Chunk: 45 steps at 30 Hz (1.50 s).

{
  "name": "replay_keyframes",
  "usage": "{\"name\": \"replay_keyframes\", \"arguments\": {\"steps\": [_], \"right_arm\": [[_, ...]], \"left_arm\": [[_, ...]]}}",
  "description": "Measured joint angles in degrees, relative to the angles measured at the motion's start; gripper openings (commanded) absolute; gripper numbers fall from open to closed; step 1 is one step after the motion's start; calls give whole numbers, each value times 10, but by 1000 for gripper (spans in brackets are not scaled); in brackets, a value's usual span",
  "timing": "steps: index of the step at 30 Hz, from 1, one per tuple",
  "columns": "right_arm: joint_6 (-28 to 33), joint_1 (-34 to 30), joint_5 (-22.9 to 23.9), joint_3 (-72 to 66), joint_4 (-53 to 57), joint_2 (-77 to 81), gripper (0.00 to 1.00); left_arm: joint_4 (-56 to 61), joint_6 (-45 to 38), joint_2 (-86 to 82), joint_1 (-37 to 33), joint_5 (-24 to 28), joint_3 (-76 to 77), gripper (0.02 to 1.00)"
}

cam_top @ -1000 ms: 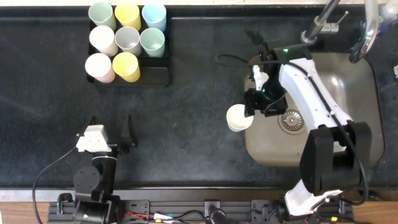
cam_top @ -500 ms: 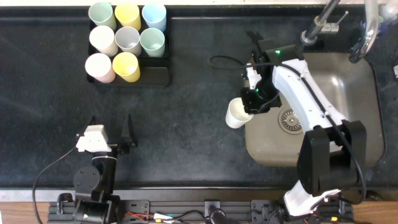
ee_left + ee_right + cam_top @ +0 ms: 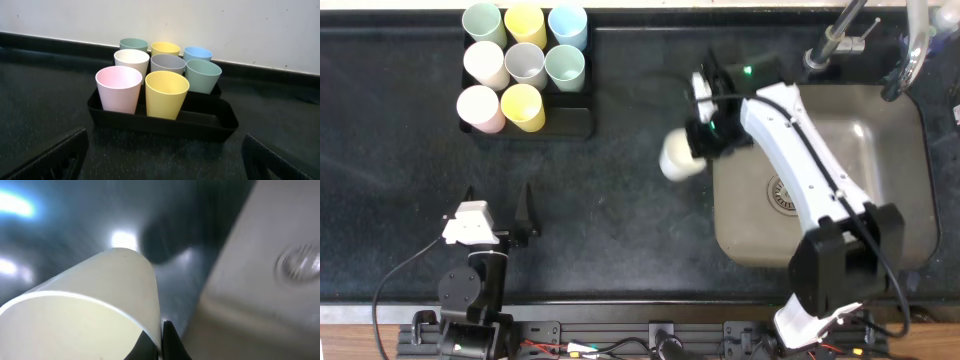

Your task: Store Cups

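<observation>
Cup (image 3: 676, 158), cream, clamped in right end effector (image 3: 695, 146) near sink (image 3: 892, 160).

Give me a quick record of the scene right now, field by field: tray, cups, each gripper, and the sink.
tray: black tray at the far left of the counter, one corner slot free
stored: eight cups, upright, mixed pastel colours
held: white cup, tilted, above the counter beside the sink's left rim
right gripper: shut on the white cup
left gripper: open, holding nothing, near its base
sink: steel basin at the right
</observation>
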<state>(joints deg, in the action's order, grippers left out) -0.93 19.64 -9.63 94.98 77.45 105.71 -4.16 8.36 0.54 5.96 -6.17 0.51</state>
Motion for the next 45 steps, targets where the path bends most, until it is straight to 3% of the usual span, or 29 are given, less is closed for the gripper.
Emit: {"name": "replay_keyframes", "arguments": {"steps": [7, 15, 30, 45], "right_arm": [[-63, 37, -2, 191, -13, 5, 40], [-115, 89, -30, 312, -28, 105, 42], [-175, 153, -57, 330, -69, 228, 42], [-223, 156, -29, 332, -108, 273, 42]], "left_arm": [[0, 0, 0, 0, 0, 0, 1000], [0, 0, 0, 0, 0, 0, 1000], [0, 0, 0, 0, 0, 0, 1000], [0, 0, 0, 0, 0, 0, 1000]]}}
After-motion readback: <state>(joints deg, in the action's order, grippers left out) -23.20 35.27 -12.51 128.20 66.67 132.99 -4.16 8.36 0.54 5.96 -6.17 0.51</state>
